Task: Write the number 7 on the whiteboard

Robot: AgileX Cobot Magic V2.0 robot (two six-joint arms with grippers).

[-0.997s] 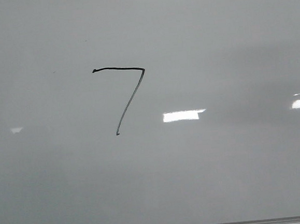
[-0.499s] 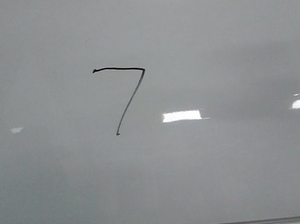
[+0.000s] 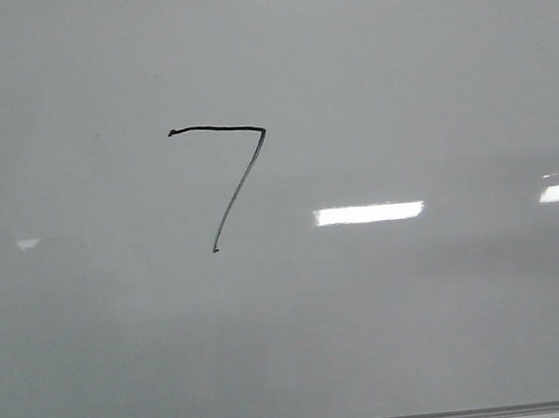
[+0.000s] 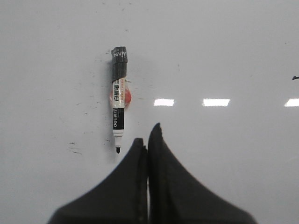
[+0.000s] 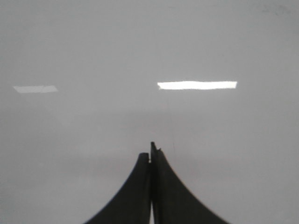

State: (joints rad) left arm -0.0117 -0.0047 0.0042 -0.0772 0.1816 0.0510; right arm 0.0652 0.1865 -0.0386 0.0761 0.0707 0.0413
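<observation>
The whiteboard [image 3: 444, 332] is left bare on every side of the number 7 [image 3: 229, 179]. One uncapped marker [image 4: 118, 109] is seen lying flat, just beside the left gripper [image 4: 147, 140].

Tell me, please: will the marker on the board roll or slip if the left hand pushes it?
Probably. The marker is a round, stiff barrel lying uncapped on the glossy whiteboard, so a sideways push likely rolls it. Its tip could smear ink.
</observation>
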